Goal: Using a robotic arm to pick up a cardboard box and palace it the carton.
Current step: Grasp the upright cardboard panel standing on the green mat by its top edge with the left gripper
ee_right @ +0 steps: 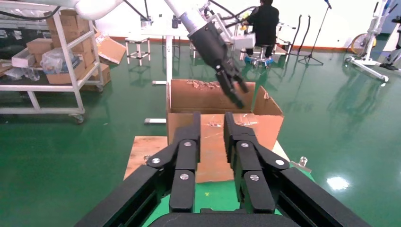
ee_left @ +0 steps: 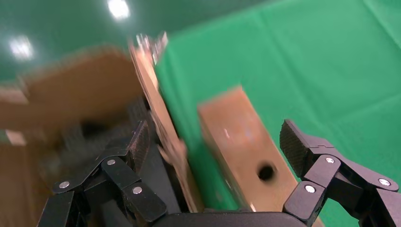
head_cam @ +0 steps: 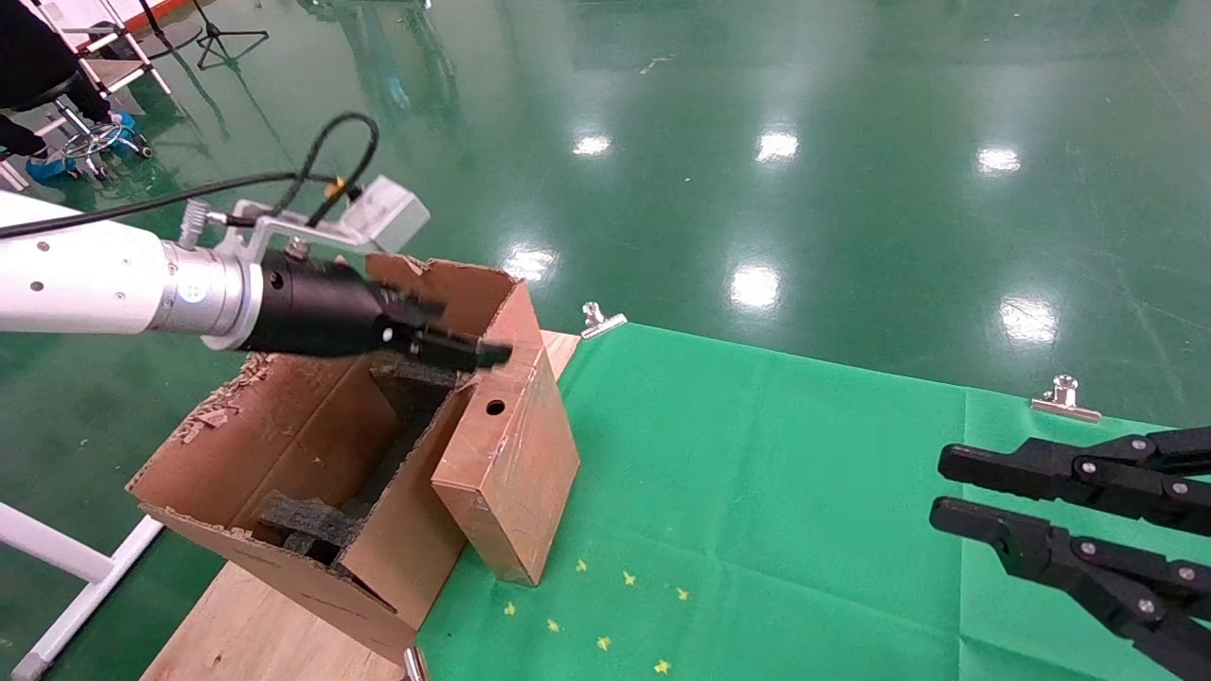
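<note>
The carton [head_cam: 274, 445] stands open on the left, with torn flaps and black foam blocks [head_cam: 303, 525] inside. The cardboard box [head_cam: 506, 463], a brown block with a round hole [head_cam: 495, 408], stands beside the carton's outer right wall on the green cloth. My left gripper [head_cam: 454, 348] hovers open over that wall. In the left wrist view the left gripper [ee_left: 216, 139] spans the carton wall [ee_left: 158, 118] and the cardboard box [ee_left: 241, 146], touching neither. My right gripper [head_cam: 951, 492] is closing at the right; the right gripper [ee_right: 213, 125] faces the box [ee_right: 212, 151] from afar.
A green cloth [head_cam: 757, 492] covers the table, held by metal clips [head_cam: 601, 320] [head_cam: 1064, 397], with yellow marks [head_cam: 605, 605] near the front. The carton rests on a wooden board [head_cam: 236, 624]. A white frame leg [head_cam: 66, 577] stands at the left. Shelves with boxes [ee_right: 56, 61] lie beyond.
</note>
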Controlling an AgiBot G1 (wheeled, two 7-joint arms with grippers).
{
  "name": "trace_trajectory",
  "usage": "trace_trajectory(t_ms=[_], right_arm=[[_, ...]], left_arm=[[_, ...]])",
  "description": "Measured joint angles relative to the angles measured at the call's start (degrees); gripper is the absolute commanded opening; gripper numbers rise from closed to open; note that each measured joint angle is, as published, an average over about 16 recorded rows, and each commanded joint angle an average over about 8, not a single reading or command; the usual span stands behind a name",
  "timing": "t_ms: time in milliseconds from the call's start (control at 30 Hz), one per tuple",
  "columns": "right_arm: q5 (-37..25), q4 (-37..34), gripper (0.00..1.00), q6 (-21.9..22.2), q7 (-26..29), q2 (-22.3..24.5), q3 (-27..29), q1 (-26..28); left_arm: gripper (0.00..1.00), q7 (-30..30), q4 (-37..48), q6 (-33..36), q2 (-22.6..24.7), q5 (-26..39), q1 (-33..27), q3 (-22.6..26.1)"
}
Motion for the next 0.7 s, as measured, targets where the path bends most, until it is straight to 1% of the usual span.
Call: trace_trajectory(t_ms=[133,267,700], right_arm=[[0.01,0.00,0.00,0.01,-0.01,0.01,-0.02,0.00],[0.02,0.00,0.00,0.01,-0.02,0.01,-0.03,0.01],[0.05,0.00,0.00,0.04,-0.04,0.04,-0.08,0.01]], left_arm=[[1.00,-6.25,-0.11,4.22,1.24,1.88,-2.28,1.50],[1.00,-9.59,-0.23,6.53,2.50,2.81,-3.25,2.59],[1.00,-12.64,-0.56,6.95,5.59,7.14,-2.16,5.76]])
